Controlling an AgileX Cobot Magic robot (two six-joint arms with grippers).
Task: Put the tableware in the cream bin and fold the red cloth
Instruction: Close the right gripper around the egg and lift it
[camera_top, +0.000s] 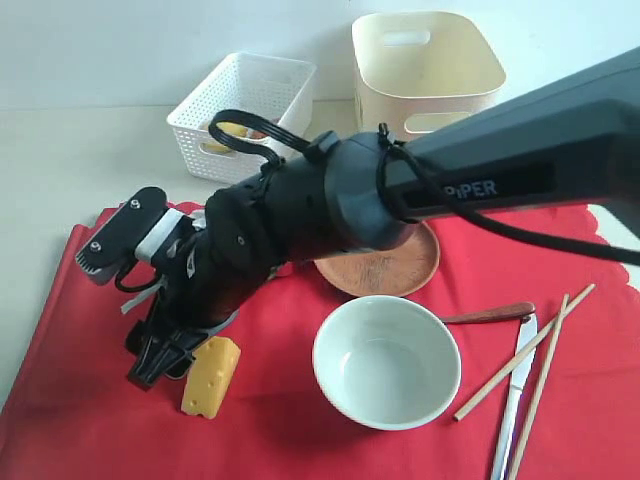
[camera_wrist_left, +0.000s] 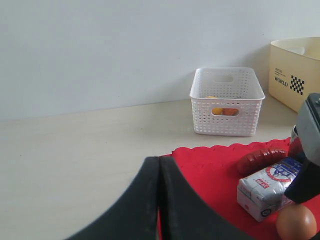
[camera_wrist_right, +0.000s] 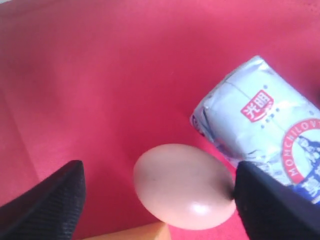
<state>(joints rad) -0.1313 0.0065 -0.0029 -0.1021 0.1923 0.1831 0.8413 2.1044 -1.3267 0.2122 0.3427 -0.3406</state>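
Nearest, on the red cloth (camera_top: 60, 400), lie the pale bowl (camera_top: 387, 362), silver knife (camera_top: 513, 400), chopsticks (camera_top: 530, 370) and spoon (camera_top: 490, 314), with a cheese wedge (camera_top: 210, 375) at the left. Just beyond, the right hand (camera_wrist_right: 157, 185) is released, its fingers spread either side of an egg (camera_wrist_right: 182, 192) beside a white packet (camera_wrist_right: 260, 130). The wooden plate (camera_top: 400, 270) sits behind the arm. The left hand (camera_wrist_left: 159, 162) is clenched on nothing. Farthest, the cream bin (camera_top: 440, 110) and white basket (camera_top: 240, 110) stand on the surface (camera_top: 60, 150).

Right arm (camera_top: 500, 160) reaching across low, right claw (camera_top: 135, 300) pointed down, jaws wide apart, left claw (camera_wrist_left: 159, 195) pinched closed.
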